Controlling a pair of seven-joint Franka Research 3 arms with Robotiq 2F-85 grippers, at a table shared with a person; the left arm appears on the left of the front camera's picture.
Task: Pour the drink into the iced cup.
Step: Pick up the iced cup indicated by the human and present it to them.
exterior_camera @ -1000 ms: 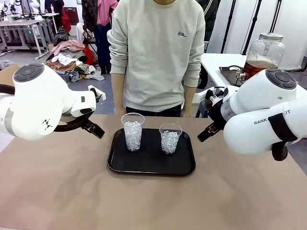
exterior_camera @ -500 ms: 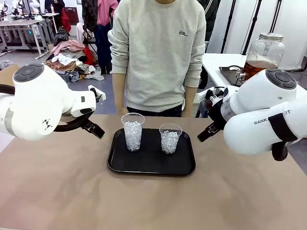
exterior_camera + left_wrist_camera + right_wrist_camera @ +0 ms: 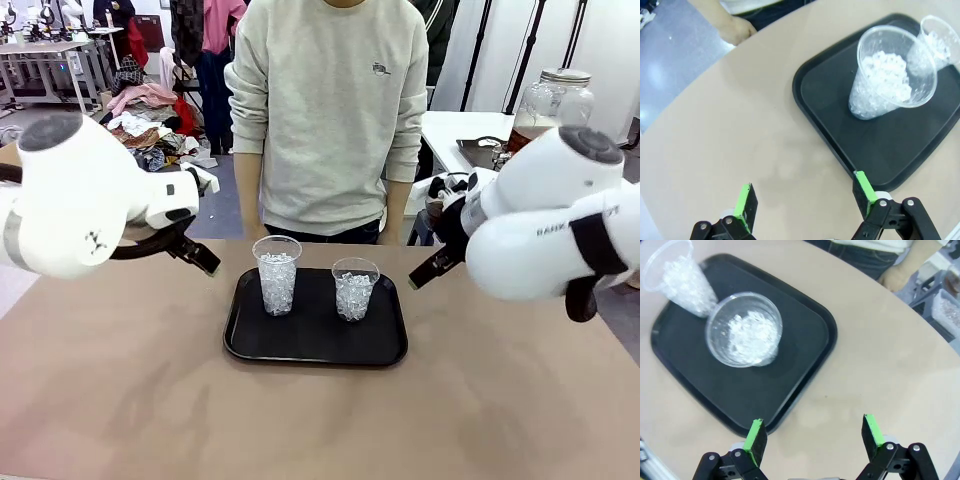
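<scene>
Two clear cups of ice stand on a black tray [image 3: 315, 345]: a tall cup [image 3: 277, 274] on the left and a shorter cup [image 3: 355, 288] on the right. The drink [image 3: 524, 134] is amber liquid in a lidded glass jar [image 3: 556, 98] on a white side table at the back right, partly hidden behind my right arm. My left gripper [image 3: 802, 187] hangs open over bare table just left of the tray [image 3: 840, 100], near the tall cup [image 3: 885, 80]. Open too, my right gripper [image 3: 813, 425] hovers beside the tray's right edge [image 3: 810, 360], near the shorter cup [image 3: 745, 330].
A person in a grey sweatshirt [image 3: 330, 110] stands at the far edge, hands down by the table [image 3: 737, 30]. The brown tabletop [image 3: 300, 420] is bare in front of the tray. Clothes and other tables lie in the background.
Both arms have shifted slightly upward; my right arm now covers more of the jar. The cups and tray have not moved.
</scene>
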